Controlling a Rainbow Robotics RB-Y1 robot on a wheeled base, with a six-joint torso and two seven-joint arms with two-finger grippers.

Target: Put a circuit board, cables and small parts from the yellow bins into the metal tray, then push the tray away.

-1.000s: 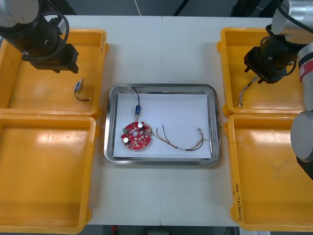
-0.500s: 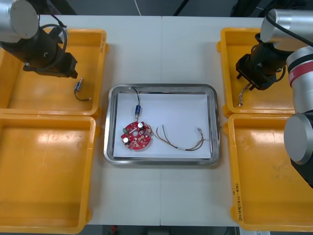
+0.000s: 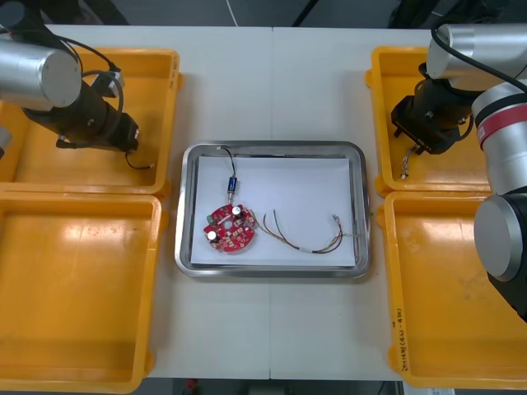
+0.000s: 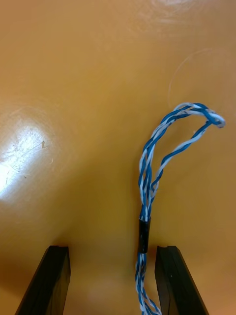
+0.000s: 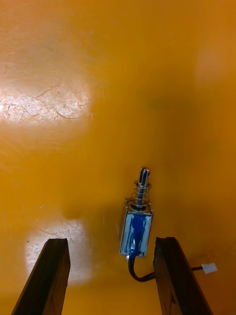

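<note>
My left gripper [image 3: 128, 140] hangs over the far left yellow bin [image 3: 49, 164], open. In the left wrist view a small metal part [image 5: 136, 230] with a blue body and a black lead lies on the bin floor between the fingers [image 5: 46, 278], nearer one of them. My right gripper [image 3: 410, 137] is open over the far right yellow bin [image 3: 461, 173]. A twisted blue and white cable [image 4: 147, 197] runs between its fingers [image 4: 172, 280]; its end [image 3: 405, 167] shows in the front view. The metal tray [image 3: 272, 149] holds a round red circuit board [image 3: 230, 230], a small blue part on a black cable [image 3: 232, 185], and a red and yellow cable [image 3: 305, 237].
The two near yellow bins [image 3: 74, 288] [image 3: 461, 288] flank the tray at the front. Bare table lies beyond the tray's far rim and in front of it.
The left gripper moved right and lower over the small metal part, which it now covers in the front view. The right gripper shifted left and lower onto the blue and white cable.
</note>
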